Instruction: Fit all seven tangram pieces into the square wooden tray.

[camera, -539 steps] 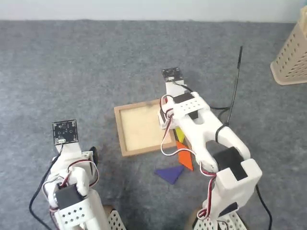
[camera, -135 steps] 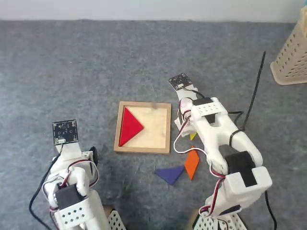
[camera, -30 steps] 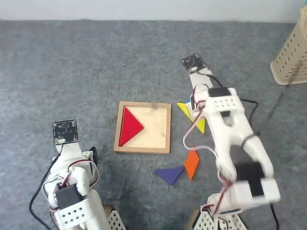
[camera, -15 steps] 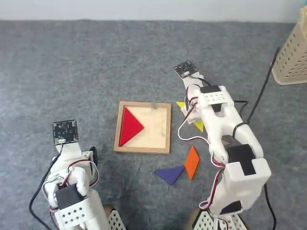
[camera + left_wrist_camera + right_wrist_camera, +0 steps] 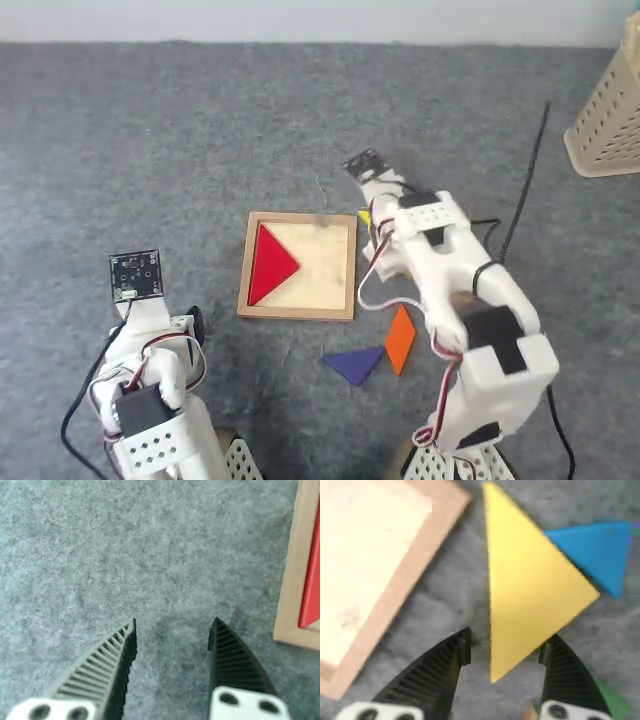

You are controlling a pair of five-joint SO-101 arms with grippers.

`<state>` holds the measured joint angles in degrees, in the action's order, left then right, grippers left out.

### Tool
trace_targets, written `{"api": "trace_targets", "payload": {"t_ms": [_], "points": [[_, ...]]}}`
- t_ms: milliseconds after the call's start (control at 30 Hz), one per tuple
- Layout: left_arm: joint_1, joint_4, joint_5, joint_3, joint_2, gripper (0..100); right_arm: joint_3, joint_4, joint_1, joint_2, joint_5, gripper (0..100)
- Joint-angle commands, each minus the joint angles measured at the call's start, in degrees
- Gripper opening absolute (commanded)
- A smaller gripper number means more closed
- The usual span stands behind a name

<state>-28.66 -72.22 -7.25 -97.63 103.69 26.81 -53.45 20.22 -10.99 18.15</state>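
Right gripper spread, straddling yellow triangle right of tray; next likely: close, lift, seat beside red triangle.

The right end effector has swung back over the yellow triangle.

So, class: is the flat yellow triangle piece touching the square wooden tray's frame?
Apart. The right wrist view shows grey carpet between the yellow triangle and the wooden tray.
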Motion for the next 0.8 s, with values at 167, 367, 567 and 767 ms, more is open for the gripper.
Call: {"api": "trace_targets", "payload": {"t_ms": [167,367,567,767], "points": [[0.0,-0.2,0.5,1.1,0.7,23,5.8,0.0,1.0,9.2,0.1,14.9],[0.0,-0.2,0.5,1.1,0.7,23,6.3,0.2,0.2,19.6,-3.4,14.9],[0.0,-0.2,0.5,1.1,0.7,23,4.7,6.5,1.1,21.8,-5.5,14.9],[0.0,-0.2,0.5,1.1,0.7,23,-5.2,6.8,-1.5,10.1,-5.5,14.9]]}}
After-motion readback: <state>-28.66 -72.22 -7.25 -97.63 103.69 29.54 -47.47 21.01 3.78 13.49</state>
